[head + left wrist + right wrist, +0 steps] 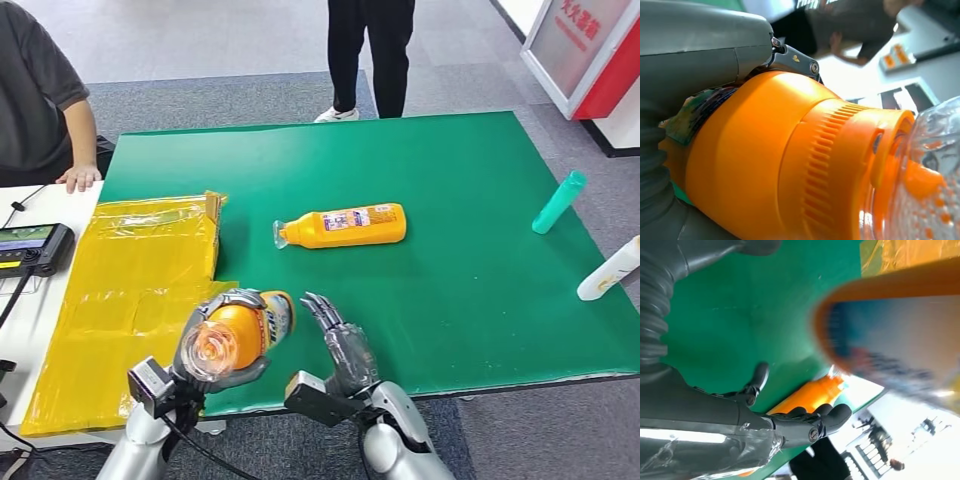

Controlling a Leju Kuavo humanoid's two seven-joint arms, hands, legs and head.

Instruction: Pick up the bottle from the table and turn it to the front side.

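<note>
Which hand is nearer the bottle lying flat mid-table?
Right. The right hand is open over the mat's near edge, below that bottle in the head view. The left hand is farther left, gripping a second bottle beside the yellow bag.

My left hand (198,350) holds a bottle (249,325) above the table's (468,300) near edge, my right hand (343,345) just beside it. Behind them a second bottle (343,226) lies on the table, a plastic sheet (143,270) to its left.
</note>
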